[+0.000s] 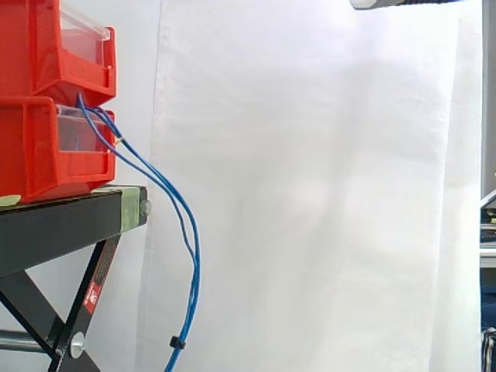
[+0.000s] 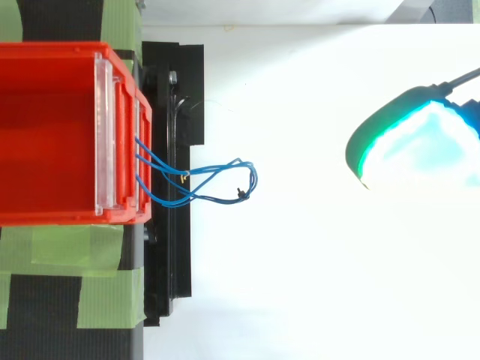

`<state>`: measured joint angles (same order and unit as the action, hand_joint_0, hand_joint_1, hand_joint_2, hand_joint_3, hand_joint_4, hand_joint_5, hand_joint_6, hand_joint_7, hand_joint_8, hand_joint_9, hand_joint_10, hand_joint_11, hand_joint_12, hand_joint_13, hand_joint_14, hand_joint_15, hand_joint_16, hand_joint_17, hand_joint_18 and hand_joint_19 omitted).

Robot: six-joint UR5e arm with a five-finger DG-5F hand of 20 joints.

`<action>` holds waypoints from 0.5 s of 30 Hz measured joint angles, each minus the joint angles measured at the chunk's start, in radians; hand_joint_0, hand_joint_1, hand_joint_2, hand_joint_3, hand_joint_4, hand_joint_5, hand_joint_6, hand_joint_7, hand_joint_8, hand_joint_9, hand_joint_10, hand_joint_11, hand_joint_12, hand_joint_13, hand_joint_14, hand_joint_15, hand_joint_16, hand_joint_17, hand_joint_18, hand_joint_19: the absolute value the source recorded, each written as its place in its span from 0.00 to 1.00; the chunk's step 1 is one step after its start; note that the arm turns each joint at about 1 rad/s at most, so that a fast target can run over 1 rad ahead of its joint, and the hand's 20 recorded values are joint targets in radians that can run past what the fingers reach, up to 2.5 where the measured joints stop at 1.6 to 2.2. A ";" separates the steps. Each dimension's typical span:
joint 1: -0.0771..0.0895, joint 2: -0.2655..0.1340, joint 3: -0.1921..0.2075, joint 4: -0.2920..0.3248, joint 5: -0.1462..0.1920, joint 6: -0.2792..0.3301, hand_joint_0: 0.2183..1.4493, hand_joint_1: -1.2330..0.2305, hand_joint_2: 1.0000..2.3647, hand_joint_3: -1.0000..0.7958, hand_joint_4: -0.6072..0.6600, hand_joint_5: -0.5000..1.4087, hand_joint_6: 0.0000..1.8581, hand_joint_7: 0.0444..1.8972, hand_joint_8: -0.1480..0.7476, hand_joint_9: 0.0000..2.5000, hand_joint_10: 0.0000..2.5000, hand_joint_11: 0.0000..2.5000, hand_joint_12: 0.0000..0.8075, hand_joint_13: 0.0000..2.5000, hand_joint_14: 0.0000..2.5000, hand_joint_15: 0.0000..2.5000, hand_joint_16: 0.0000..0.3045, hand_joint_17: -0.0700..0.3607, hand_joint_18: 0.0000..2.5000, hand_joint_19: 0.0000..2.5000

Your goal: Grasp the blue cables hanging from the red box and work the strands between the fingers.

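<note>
Thin blue cables (image 1: pixel 195 271) come out of the front of the lower red box (image 1: pixel 35 167) and hang down in a long curve past the edge of the black stand (image 1: pixel 62 225). A small black clip (image 1: pixel 177 342) binds the strands near the bottom. From above, the cables (image 2: pixel 217 199) form a loop in front of the red box (image 2: pixel 45 216). My hand (image 2: pixel 420 142) glows cyan and green far to the right of the loop, well apart from it. In the side view the hand (image 1: pixel 387 3) sits high at the top edge, above and right of the cables.
A second red box (image 1: pixel 46 46) with a clear front panel is stacked on the lower one. Green tape (image 2: pixel 67 251) marks the stand's top. A white curtain (image 1: pixel 310 194) hangs behind, with open room between the cables and the hand.
</note>
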<state>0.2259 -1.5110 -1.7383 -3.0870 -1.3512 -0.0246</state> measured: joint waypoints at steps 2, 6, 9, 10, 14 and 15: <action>0.000 0.000 0.000 0.000 0.000 0.000 0.36 0.53 0.00 0.01 0.60 0.13 0.00 0.31 0.50 0.13 0.00 0.07 0.50 0.09 0.00 0.11 0.21 0.50 0.09 0.17; 0.001 0.000 0.000 0.002 0.000 0.000 0.36 0.53 0.00 0.01 0.60 0.13 0.00 0.31 0.50 0.13 0.00 0.08 0.50 0.09 0.00 0.11 0.21 0.50 0.09 0.17; 0.001 0.000 0.000 0.002 -0.001 0.000 0.36 0.53 0.00 0.01 0.60 0.13 0.00 0.31 0.50 0.13 0.00 0.08 0.50 0.09 0.00 0.11 0.21 0.50 0.09 0.17; 0.001 0.000 0.000 0.003 -0.001 0.000 0.37 0.53 0.00 0.01 0.60 0.13 0.00 0.31 0.50 0.13 0.00 0.08 0.50 0.09 0.00 0.11 0.21 0.50 0.09 0.17; 0.001 0.000 0.000 0.008 -0.001 0.000 0.36 0.53 0.00 0.01 0.60 0.14 0.00 0.31 0.50 0.13 0.00 0.07 0.50 0.09 0.00 0.11 0.21 0.50 0.09 0.17; 0.001 0.000 0.000 0.008 0.000 0.000 0.37 0.53 0.00 0.01 0.60 0.14 0.00 0.31 0.50 0.13 0.00 0.08 0.50 0.09 0.00 0.11 0.21 0.50 0.09 0.17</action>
<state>0.2270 -1.5110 -1.7381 -3.0790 -1.3515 -0.0245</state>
